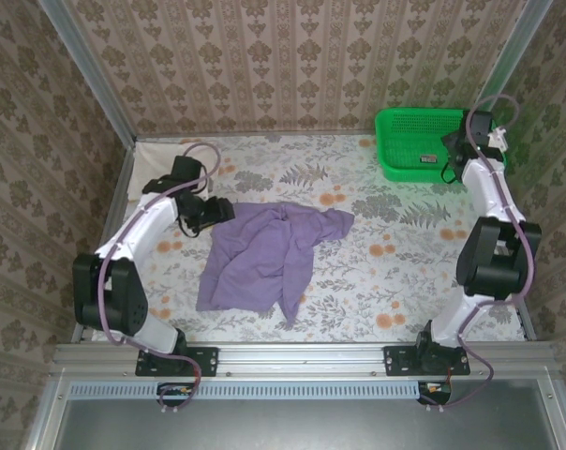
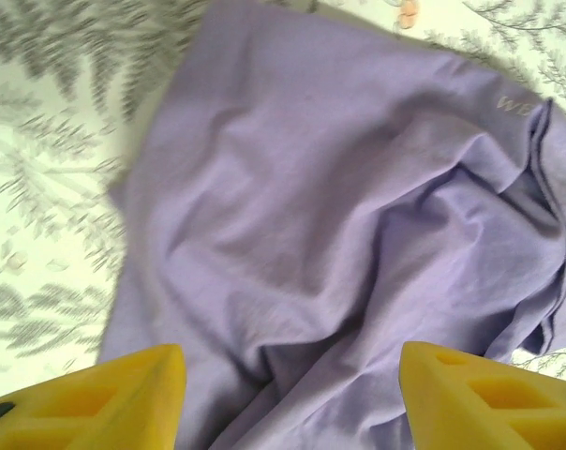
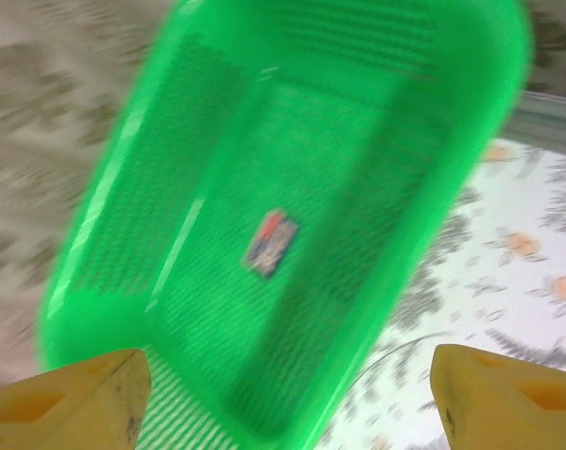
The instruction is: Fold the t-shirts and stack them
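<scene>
A purple t-shirt [image 1: 264, 251] lies crumpled in the middle of the floral table, its faint white lettering [image 2: 518, 101] near the collar. My left gripper [image 1: 211, 212] hovers at the shirt's upper left edge, open, its yellow fingers [image 2: 114, 394] wide apart above the rumpled purple cloth [image 2: 320, 244] with nothing between them. My right gripper [image 1: 449, 161] is at the back right over the green mesh basket [image 1: 416, 141], open, and the basket [image 3: 292, 216] below it holds no cloth, just a small label. The cream t-shirt is at the back left of the table.
The floral cloth-covered table [image 1: 395, 234] is walled by patterned panels and metal posts. The green basket stands in the back right corner. A metal rail [image 1: 302, 356] runs along the near edge by the arm bases.
</scene>
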Tool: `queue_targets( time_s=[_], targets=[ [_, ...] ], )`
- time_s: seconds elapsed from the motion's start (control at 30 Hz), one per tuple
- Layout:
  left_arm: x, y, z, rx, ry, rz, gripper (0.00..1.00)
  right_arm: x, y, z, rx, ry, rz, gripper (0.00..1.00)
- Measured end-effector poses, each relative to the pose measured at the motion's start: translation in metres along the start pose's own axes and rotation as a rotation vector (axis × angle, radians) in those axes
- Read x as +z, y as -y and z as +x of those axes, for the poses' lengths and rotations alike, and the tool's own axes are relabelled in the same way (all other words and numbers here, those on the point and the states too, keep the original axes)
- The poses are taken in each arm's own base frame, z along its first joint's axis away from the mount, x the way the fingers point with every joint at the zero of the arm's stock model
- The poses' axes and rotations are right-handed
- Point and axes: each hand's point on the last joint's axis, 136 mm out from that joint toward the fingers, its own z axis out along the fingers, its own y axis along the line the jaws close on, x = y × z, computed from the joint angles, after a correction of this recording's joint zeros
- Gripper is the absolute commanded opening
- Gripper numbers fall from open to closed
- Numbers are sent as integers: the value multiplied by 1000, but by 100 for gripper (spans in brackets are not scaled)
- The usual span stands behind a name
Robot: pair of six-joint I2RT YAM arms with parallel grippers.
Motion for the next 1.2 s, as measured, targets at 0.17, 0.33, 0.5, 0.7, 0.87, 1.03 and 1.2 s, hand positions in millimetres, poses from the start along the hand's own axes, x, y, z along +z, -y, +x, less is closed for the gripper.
queue_targets(
  time_s=[0.17, 0.33, 0.5, 0.7, 0.87, 1.03, 1.2],
  targets=[
    [-1, -37, 43, -96, -77, -64, 60, -71, -61, 62, -221, -81, -220, 71],
    [5, -62, 95, -175, -203, -133, 58, -134, -69, 208, -522, -347, -383, 64],
    [11, -77, 128, -232, -297, -180, 51, -181, -14, 322, -785, -624, -382, 59],
    [13, -84, 154, -291, -349, -222, 46, -247, 56, 387, -986, -882, -425, 56],
    [17, -95, 170, -387, -336, -259, 54, -290, 84, 418, -1094, -1009, -502, 59],
    [28, -109, 194, -487, -345, -294, 50, -303, 106, 451, -1187, -1086, -479, 60],
    [31, -115, 195, -527, -284, -308, 48, -298, 134, 488, -1298, -1138, -380, 59]
  ],
)
